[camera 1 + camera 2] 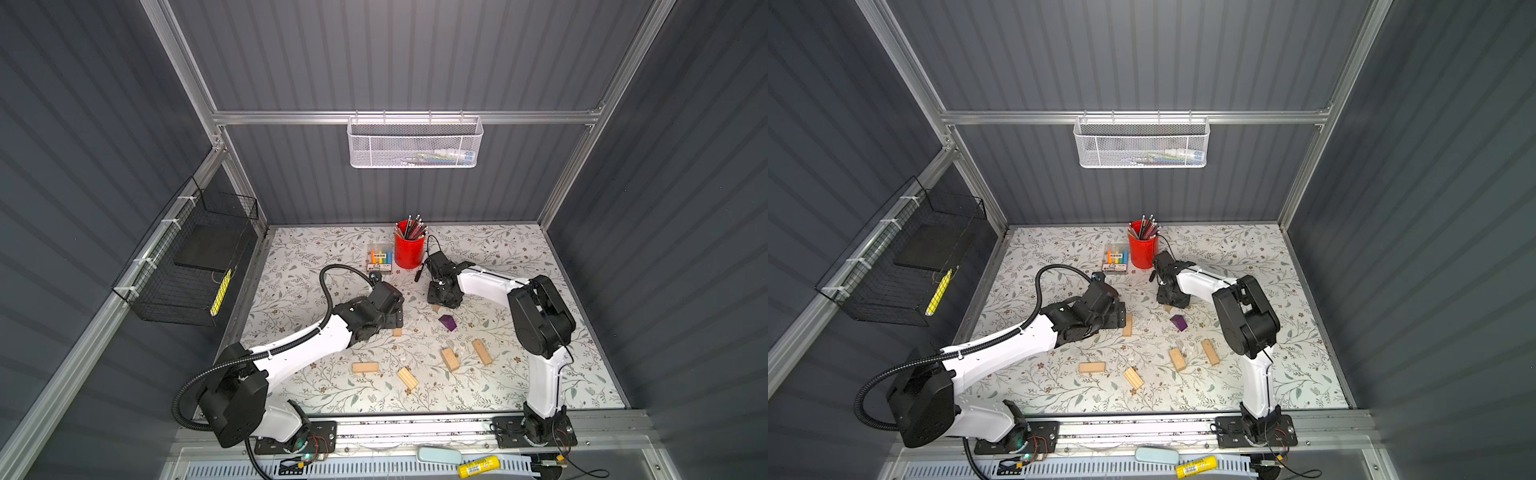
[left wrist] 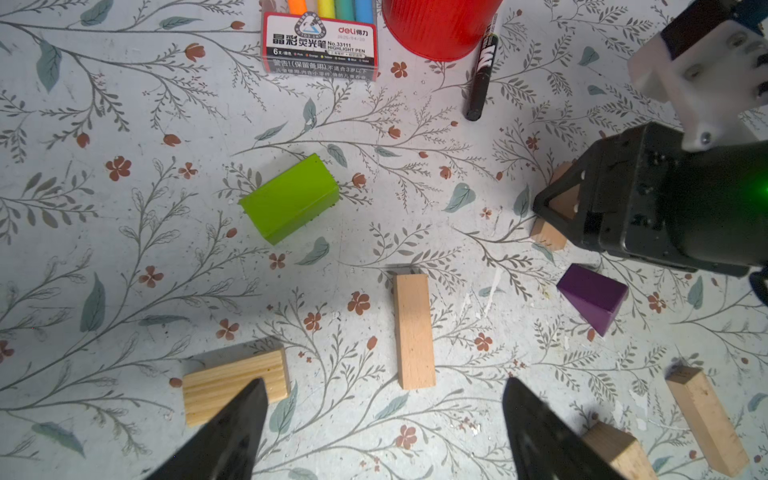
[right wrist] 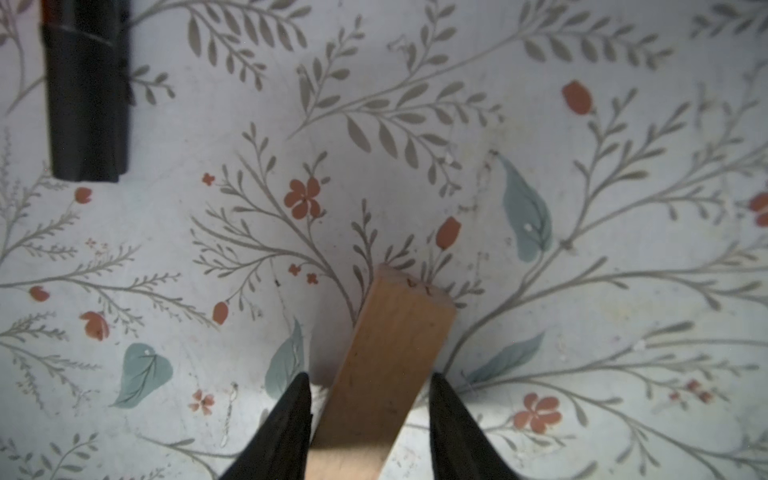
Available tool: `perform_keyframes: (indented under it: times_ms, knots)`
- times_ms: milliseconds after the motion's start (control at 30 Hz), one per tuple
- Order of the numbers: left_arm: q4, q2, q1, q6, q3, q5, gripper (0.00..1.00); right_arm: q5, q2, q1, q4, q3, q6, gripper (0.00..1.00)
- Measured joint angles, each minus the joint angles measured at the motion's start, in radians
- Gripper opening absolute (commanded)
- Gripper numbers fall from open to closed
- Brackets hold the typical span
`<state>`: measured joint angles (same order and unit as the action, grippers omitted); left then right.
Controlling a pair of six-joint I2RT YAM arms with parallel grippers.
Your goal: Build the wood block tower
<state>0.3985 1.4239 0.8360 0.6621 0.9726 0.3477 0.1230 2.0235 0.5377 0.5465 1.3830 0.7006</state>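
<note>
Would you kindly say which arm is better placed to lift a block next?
Right, I think: the right gripper straddles a pale block on the table, while the left gripper hangs open higher up, holding nothing.

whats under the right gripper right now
A pale wood block lies on the floral mat between the right gripper's fingers. In both top views only one end shows; the gripper covers the rest. Whether it is gripped is unclear.

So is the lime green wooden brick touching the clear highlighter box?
Apart. The left wrist view shows bare floral tabletop between the lime green brick and the highlighter box.
</note>
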Motion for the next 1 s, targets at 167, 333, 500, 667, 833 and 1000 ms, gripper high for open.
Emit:
perform_keyframes:
  times_ms: [167, 333, 500, 667, 833, 1000]
  knots:
    - [0.000, 0.000, 0.000, 0.002, 0.000, 0.001, 0.90, -0.013, 0.001, 0.005, 0.000, 0.003, -0.023, 0.24]
    - [0.000, -0.006, 0.000, 0.007, -0.003, 0.000, 0.90, -0.026, 0.001, 0.031, 0.001, 0.005, -0.052, 0.21]
    - [0.000, -0.030, 0.000, 0.031, -0.034, -0.008, 0.90, -0.034, -0.003, 0.078, 0.006, 0.005, -0.076, 0.19]
    - [-0.002, -0.051, 0.000, 0.061, -0.068, -0.011, 0.88, -0.049, -0.028, 0.123, 0.011, 0.002, -0.080, 0.18]
    - [-0.002, -0.072, 0.000, 0.095, -0.100, -0.015, 0.87, -0.063, -0.070, 0.163, 0.008, -0.026, -0.069, 0.18]
    - [-0.002, -0.088, 0.000, 0.121, -0.105, -0.014, 0.86, -0.072, -0.093, 0.197, -0.013, -0.069, -0.037, 0.17]
